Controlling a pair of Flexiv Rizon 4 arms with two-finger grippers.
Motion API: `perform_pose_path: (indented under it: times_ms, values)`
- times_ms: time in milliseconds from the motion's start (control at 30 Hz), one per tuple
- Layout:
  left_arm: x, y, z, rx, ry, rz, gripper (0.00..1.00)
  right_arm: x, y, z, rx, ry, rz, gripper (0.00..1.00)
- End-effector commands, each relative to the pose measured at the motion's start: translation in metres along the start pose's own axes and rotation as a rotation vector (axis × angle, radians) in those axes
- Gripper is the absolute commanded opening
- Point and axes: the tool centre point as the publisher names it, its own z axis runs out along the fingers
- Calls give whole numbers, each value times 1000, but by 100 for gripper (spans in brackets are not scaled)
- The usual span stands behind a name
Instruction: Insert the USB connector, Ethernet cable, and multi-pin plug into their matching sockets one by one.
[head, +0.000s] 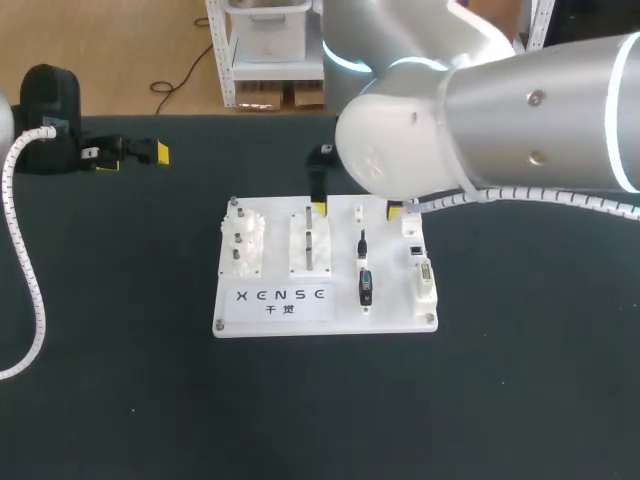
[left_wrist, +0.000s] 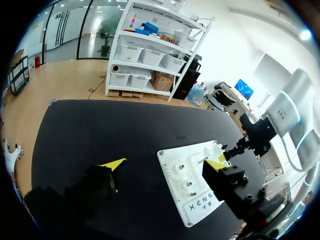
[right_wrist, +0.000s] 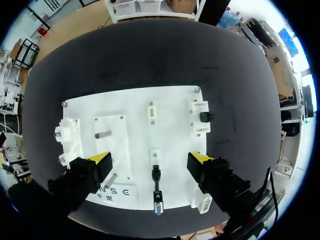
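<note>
While my right fingers (right_wrist: 100, 161) hang over the board: spread wide and empty, gripping nothing.
Between them: a short black USB lead (right_wrist: 157, 192) lies lengthwise on the white rectangular socket board (right_wrist: 170, 100), just beside a small white socket block (right_wrist: 155, 154). I cannot tell whether either end is seated.
Partly under one finger: a pale multi-pin plug (right_wrist: 202, 204) sits at the board's edge, with a black-mouthed socket (right_wrist: 204, 116) further along the same row.
Over by my left fingers (left_wrist: 114, 163): released and empty, well apart from the board, above the dark surface (head: 520, 380).
Risk: I judge that an off-centre descent would nudge the thin lead askew. It could also pinch the lead crooked, so it jams at its socket. A hard push might slide the board.
</note>
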Motion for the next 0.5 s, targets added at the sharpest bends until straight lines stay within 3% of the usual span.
perform_pose_path:
  times_ms: [33,500]
  values:
    - [0,0,0,0,0,0,100,3,10,7,1,21,-29,100]
    - [0,0,0,0,0,0,100,22,10,12,-11,50,-43,100]
